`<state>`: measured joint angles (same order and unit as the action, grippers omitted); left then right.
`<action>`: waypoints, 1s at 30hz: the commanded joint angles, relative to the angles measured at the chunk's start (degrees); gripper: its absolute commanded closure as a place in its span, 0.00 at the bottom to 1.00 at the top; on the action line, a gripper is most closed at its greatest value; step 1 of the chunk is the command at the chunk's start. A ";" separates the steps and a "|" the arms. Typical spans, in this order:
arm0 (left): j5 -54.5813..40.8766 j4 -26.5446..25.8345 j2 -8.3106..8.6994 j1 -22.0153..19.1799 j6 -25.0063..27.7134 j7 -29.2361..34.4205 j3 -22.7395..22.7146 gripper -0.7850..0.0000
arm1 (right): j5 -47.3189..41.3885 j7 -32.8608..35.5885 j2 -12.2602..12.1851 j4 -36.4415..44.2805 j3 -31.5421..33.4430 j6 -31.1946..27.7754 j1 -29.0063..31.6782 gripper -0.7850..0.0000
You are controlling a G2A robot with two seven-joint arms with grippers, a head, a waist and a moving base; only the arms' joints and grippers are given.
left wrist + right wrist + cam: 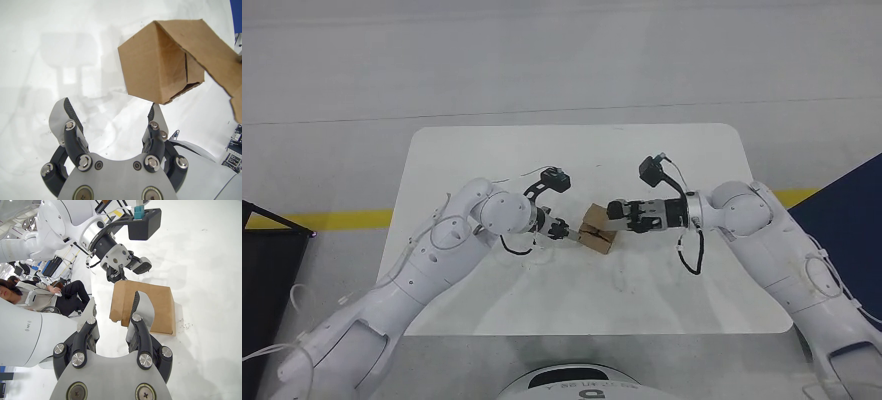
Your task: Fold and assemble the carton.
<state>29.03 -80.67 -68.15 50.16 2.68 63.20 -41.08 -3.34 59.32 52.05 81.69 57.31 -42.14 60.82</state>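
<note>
Brown cardboard carton [598, 238] sits approx. mid tabletop [492, 160], between the two arms. It's partly formed: side walls are up as a box shape. In the left wrist view the carton [151, 66] has end flaps folded in w/ a gap between them, and one long flap sticks out sideways from its upper edge.

Left gripper [564, 232] is just beside the carton on the robot's left. Its jaws are spread wide w/ nothing between them. In the left wrist view the left gripper [109, 103] has one fingertip [152, 111] right by the carton's lower corner; can't tell if it touches. The other finger is well off it, over bare tabletop.

Right gripper [612, 212] is at the carton's opposite side. In the right wrist view the right gripper [115, 298] is also spread apart and not clamped. One finger [140, 306] lies across the carton's [162, 306] broad face, and the other is off to the side, so the carton's near edge falls between them. Same view shows the left gripper [130, 273] at the carton's far corner, jaws apart.
</note>
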 commanded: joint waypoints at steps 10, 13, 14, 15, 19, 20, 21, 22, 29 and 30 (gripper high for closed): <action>-1.13 0.10 0.74 1.19 2.25 -0.92 -3.18 0.00 | 14.66 -3.67 0.46 4.37 -2.20 13.06 -1.10 0.36; -0.79 -0.88 1.16 1.96 2.52 -1.00 -4.31 0.00 | 22.70 -6.13 0.63 7.31 -3.34 19.31 -0.49 0.32; -0.81 -1.21 1.29 2.24 2.66 -0.98 -4.67 0.00 | 24.20 -6.72 0.71 8.16 -3.72 20.74 -0.21 0.31; -0.72 -1.48 1.42 2.50 2.73 -0.94 -5.01 0.00 | 25.13 -7.15 0.78 8.77 -3.97 21.73 0.03 0.26; -0.40 -2.51 1.86 3.45 3.04 -0.68 -6.09 0.00 | 27.05 -8.68 0.82 10.07 -3.85 23.47 0.80 0.25; -0.55 -2.81 1.94 3.72 3.30 -0.78 -6.33 0.00 | 27.48 -8.98 0.81 10.40 -3.77 23.78 1.08 0.26; -0.86 -3.04 2.03 4.00 3.51 -0.79 -6.62 0.00 | 27.88 -9.10 0.78 10.76 -3.69 23.97 1.33 0.25; -0.90 -3.36 2.12 4.20 3.68 -0.77 -6.88 0.00 | 28.20 -9.21 0.75 11.08 -3.57 24.08 1.58 0.25; -1.99 -6.03 2.85 5.82 5.03 -0.73 -9.15 0.00 | 27.44 -14.26 0.18 13.44 -0.69 19.72 4.87 0.14; -1.96 -6.38 2.94 6.00 5.04 -0.64 -9.38 0.00 | 27.22 -15.47 0.04 13.56 0.07 19.27 5.64 0.15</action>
<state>27.07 -86.72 -65.30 55.96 7.70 62.46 -50.23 24.13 45.14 52.22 95.15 56.57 -22.41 65.72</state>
